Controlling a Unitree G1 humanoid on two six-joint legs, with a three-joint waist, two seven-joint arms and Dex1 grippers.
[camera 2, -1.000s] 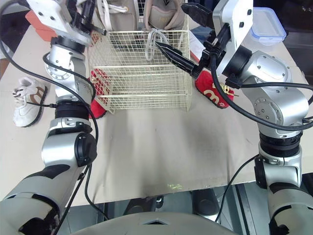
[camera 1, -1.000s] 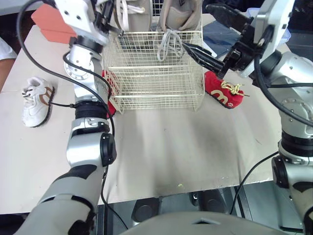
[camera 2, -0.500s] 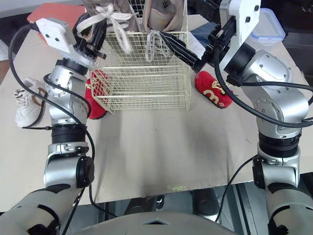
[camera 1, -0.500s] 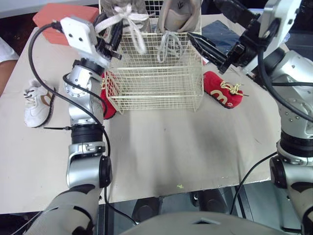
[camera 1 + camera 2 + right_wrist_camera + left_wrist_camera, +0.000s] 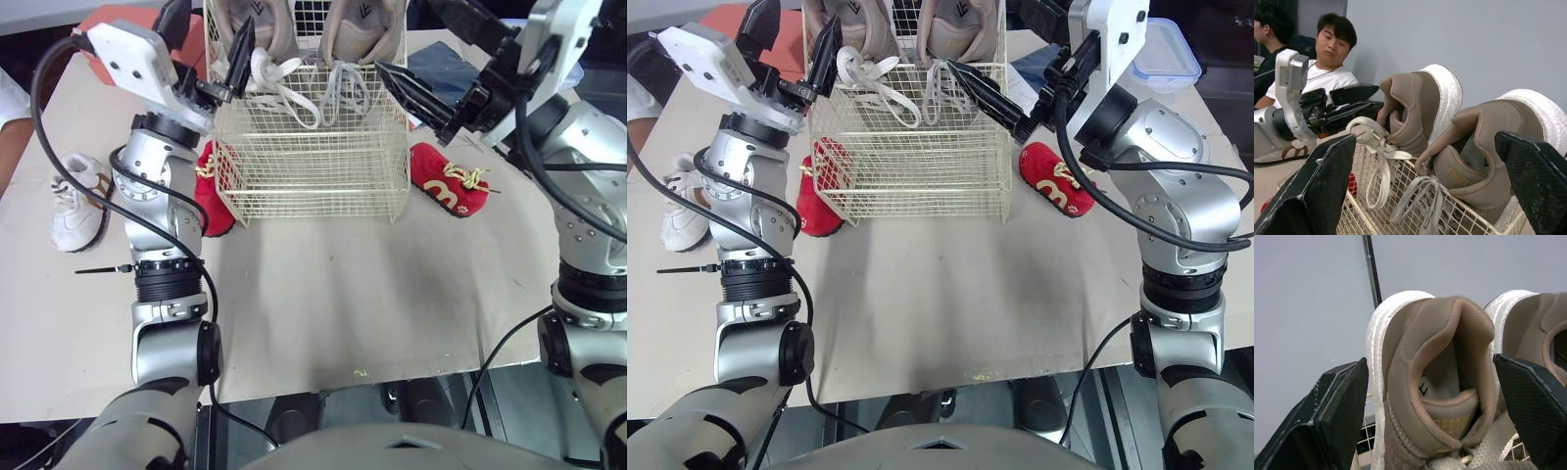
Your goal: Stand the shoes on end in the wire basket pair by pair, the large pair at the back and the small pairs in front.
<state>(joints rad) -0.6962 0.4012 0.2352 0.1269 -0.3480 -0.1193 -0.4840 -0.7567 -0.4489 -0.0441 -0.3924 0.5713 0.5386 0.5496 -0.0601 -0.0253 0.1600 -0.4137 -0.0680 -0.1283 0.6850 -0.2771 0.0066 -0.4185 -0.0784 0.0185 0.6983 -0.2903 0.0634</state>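
Two tan shoes (image 5: pixel 240 24) stand on end, heels up and side by side, along the 12 o'clock wall of the basket (image 5: pixel 313 176). The basket sits toward the far side of the pale worktop (image 5: pixel 343 294). The shoes' white laces (image 5: pixel 284 93) spill down toward the 6 o'clock side.

The robot's left hand (image 5: pixel 208 39) hovers at the basket's 11 o'clock corner with its fingers spread wide. In the left wrist view they flank the heel collar of the left tan shoe and grip nothing (whether either finger brushes the sole cannot be told).

The right hand (image 5: pixel 409 39) is at the 1 o'clock corner, also wide and empty. Its lower fingertip is at the basket's rim, just beside the right tan shoe.

The small shoes lie outside the basket:
- One red shoe (image 5: pixel 209 186) lies at 9 o'clock, pressed close to the wire wall.
- A second red shoe (image 5: pixel 449 181) with a yellow lace lies on its side at 3 o'clock, just beside the basket.
- A white shoe (image 5: pixel 78 201) with brown trim rests farther out at 9 o'clock, well apart from the basket.

A lidded box (image 5: pixel 1161 44) sits at the worktop's 1 o'clock corner. A seated person (image 5: pixel 1334 58) in a white shirt shows beyond the worktop in the right wrist view.
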